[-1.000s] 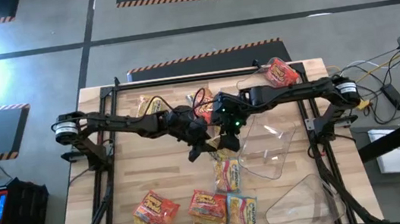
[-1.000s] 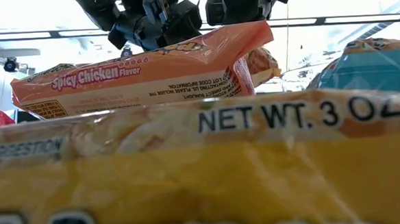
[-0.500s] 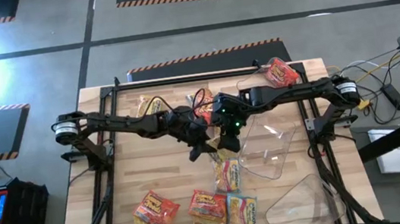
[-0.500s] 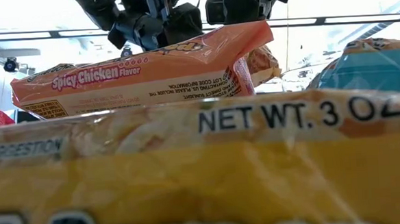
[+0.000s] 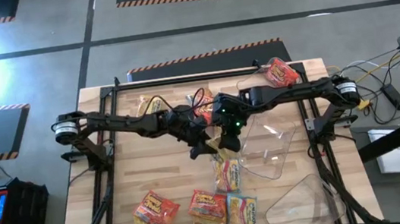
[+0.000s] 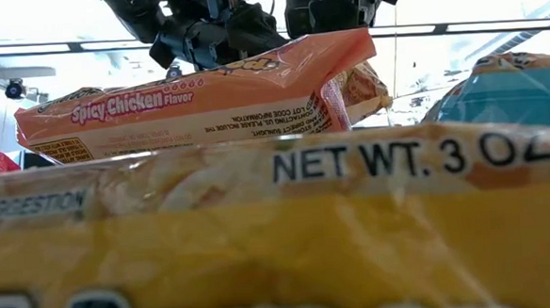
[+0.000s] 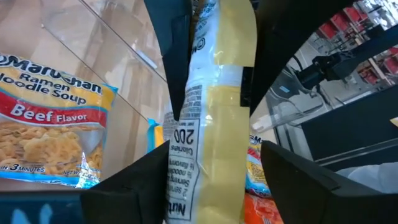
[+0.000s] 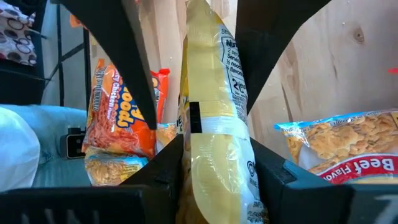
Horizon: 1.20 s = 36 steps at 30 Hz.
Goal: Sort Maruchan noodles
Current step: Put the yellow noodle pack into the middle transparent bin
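Since the earlier frames the arms have barely shifted over the middle of the worktop point(image 5: 117, 183); what has changed is the grip. A second ago the right tool stood wide and the left one was closed; now the roles have swapped, which I read as a hand-over of one packet from left to right.

Both arms meet above the worktop's centre, just beside the clear plastic tub point(image 5: 270, 149) that lies tipped toward the right side. A second clear tub point(image 5: 303, 205) sits near the front right corner.

The right tool point(image 8: 214, 165) is clenched on the yellow noodle packet point(image 8: 217, 124), which hangs edge-on between its fingers. The left tool point(image 7: 214, 165) has spread its fingers, and in its wrist view the same yellow packet point(image 7: 211, 93) stands between them with some daylight on either side; it looks let go, though contact on one side cannot be ruled out.

The other Maruchan noodles are scattered: a cluster of packets point(image 5: 196, 208) along the front edge, including a Beef flavor packet point(image 7: 46, 134), a Spicy Chicken packet point(image 6: 197, 101), and a red packet point(image 5: 281, 73) at the far right corner.

With the left tool released, the right arm seems free to carry the packet to its group.
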Tool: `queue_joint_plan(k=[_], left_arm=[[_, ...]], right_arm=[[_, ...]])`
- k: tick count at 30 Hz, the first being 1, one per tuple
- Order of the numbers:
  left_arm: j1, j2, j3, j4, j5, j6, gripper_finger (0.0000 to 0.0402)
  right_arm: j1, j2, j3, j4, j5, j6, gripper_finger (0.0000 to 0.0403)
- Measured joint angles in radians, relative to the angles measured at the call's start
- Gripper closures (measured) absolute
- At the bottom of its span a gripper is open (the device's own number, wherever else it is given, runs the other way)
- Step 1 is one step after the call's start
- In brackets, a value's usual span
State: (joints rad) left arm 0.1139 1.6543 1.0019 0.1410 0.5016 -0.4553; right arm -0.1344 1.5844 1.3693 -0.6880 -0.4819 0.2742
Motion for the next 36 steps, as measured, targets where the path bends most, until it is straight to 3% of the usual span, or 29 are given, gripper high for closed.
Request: queue_joint_plan(k=[9, 16, 21, 24, 28, 32, 36], left_arm=[[0.038, 0.000, -0.005, 0.002, 0.079, -0.009, 0.0179], [0.076, -0.003, -0.026, 0.012, 0.187, -0.034, 0.0180], [0.103, -0.019, -0.148, 0.254, 0.221, -0.171, 0.0180], [0.113, -0.054, -0.290, 0.491, 0.149, -0.299, 0.0182], [0.114, -0.114, -0.486, 0.797, -0.058, -0.388, 0.0190], [0.114, -0.164, -0.609, 1.004, -0.250, -0.367, 0.0195], [0.114, -0.195, -0.630, 1.078, -0.306, -0.287, 0.0196]], right_arm=[[-0.042, -0.046, 0.000, -0.111, -0.008, 0.000, 0.0293], [-0.049, -0.096, -0.002, -0.228, 0.062, 0.006, 0.0292], [-0.049, -0.135, -0.002, -0.233, 0.115, 0.005, 0.0292], [-0.049, -0.161, -0.002, -0.223, 0.148, -0.003, 0.0292], [-0.049, -0.174, -0.002, -0.132, 0.202, -0.029, 0.0292], [-0.051, -0.172, -0.002, 0.040, 0.206, -0.049, 0.0292], [-0.049, -0.169, -0.008, 0.203, 0.229, -0.051, 0.0292]])
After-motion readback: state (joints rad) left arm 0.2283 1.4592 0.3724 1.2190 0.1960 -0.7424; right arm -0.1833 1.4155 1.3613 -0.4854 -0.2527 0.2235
